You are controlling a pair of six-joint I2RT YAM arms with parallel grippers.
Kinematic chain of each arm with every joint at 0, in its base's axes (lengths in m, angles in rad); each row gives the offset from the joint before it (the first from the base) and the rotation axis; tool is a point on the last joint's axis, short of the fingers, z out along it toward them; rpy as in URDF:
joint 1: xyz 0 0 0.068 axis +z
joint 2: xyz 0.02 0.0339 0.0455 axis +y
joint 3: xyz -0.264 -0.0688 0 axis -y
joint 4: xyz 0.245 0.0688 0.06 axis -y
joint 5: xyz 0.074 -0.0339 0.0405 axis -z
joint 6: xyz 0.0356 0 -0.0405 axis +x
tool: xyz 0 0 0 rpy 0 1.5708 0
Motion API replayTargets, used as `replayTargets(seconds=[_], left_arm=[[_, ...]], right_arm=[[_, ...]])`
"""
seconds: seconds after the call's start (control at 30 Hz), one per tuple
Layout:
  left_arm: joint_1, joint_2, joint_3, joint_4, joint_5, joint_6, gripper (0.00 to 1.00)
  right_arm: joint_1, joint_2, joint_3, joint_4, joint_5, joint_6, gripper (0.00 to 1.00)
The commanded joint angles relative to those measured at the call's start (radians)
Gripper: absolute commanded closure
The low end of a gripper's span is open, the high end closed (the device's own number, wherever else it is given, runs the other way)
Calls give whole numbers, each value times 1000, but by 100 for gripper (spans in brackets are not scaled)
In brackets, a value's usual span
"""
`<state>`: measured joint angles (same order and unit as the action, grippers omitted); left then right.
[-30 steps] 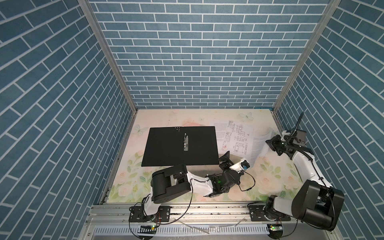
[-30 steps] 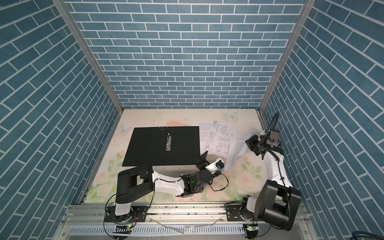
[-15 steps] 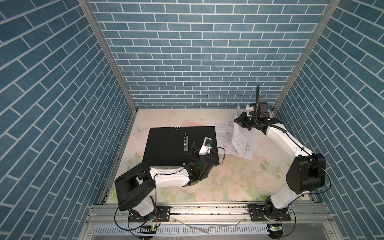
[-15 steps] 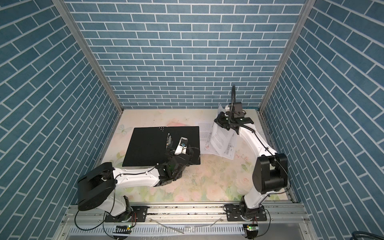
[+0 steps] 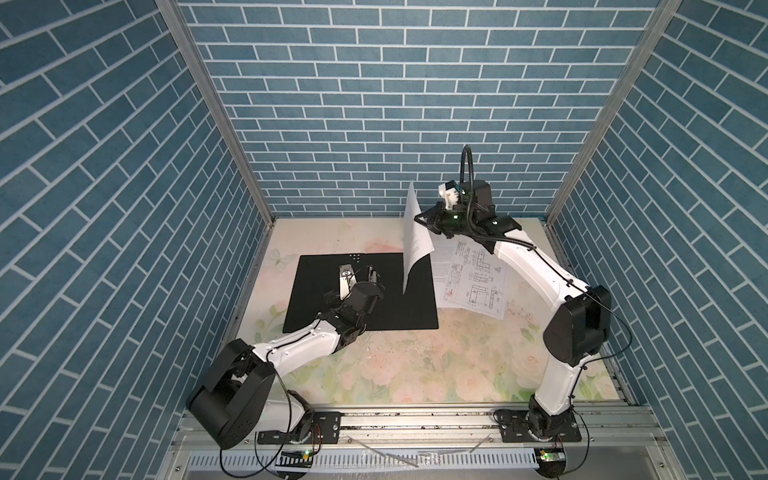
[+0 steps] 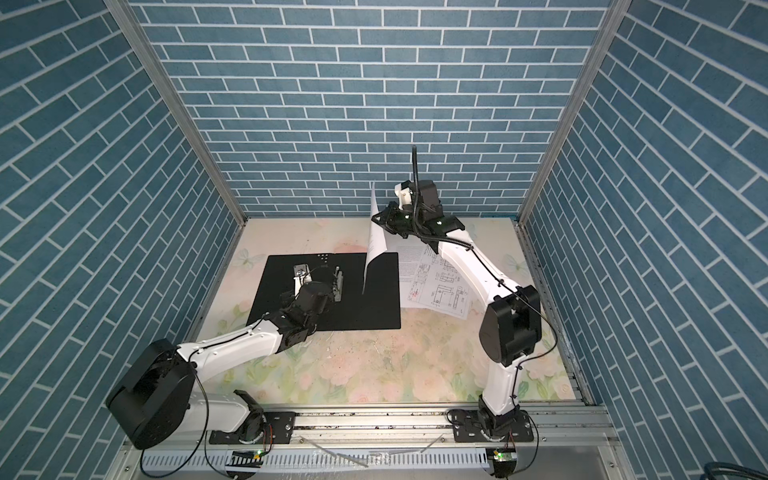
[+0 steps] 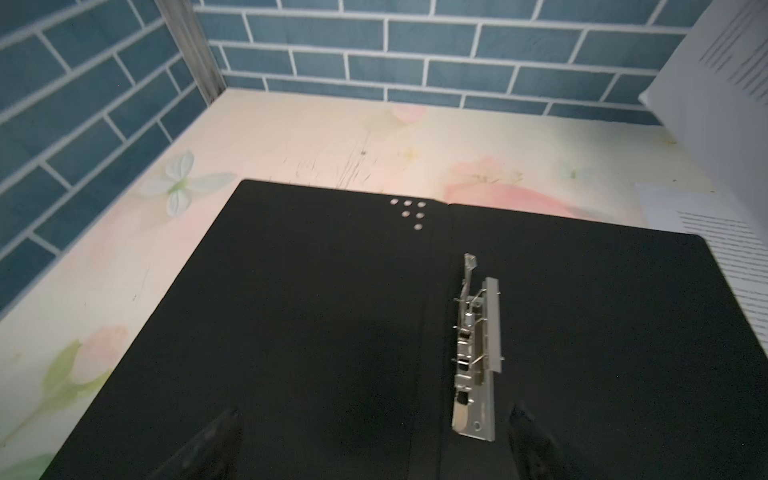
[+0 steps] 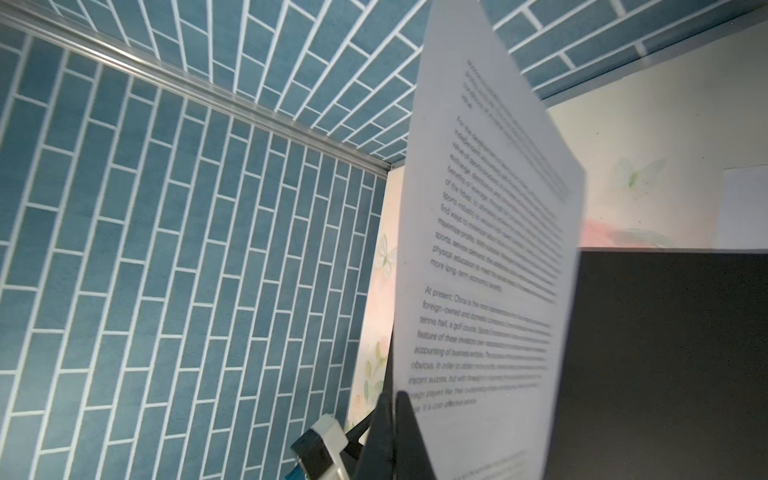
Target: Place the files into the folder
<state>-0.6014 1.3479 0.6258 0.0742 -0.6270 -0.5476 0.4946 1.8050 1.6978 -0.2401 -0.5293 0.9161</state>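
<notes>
The right gripper [image 5: 420, 218] is clamped on a text sheet [image 5: 413, 237], which hangs upright over the right half of the open folder [image 5: 411, 309]. The left gripper [image 5: 373, 277], jaws wide, hovers at the metal clip [image 7: 476, 365]. Other files [image 5: 473, 278] lie flat just beside the folder.

Folder [image 5: 411, 309] on table [image 5: 415, 365], files [image 5: 473, 278] just right

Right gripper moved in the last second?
Yes. The right gripper went from beside the right wall leftward toward the back wall; the text sheet it clamps hangs over the folder.
</notes>
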Motion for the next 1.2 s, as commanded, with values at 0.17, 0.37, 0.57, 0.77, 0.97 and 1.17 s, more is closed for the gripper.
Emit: replayTargets(seconds=[0.17, 0.37, 0.57, 0.77, 0.97, 1.17], left_arm=[[126, 1, -35, -56, 237, -51, 0], [156, 60, -6, -89, 319, -15, 1], [161, 73, -18, -87, 347, -27, 1], [162, 75, -26, -85, 348, -32, 1], [163, 84, -36, -76, 358, -35, 1], [163, 98, -47, -57, 379, -46, 1]], right_arm=[[-43, -46, -524, 288, 84, 151, 100], [-42, 55, -632, 454, 69, 229, 100], [-42, 88, -643, 453, 69, 224, 100], [-42, 112, -687, 530, 55, 336, 100], [-42, 126, -711, 650, 22, 458, 100], [-44, 138, -735, 756, 6, 556, 100]])
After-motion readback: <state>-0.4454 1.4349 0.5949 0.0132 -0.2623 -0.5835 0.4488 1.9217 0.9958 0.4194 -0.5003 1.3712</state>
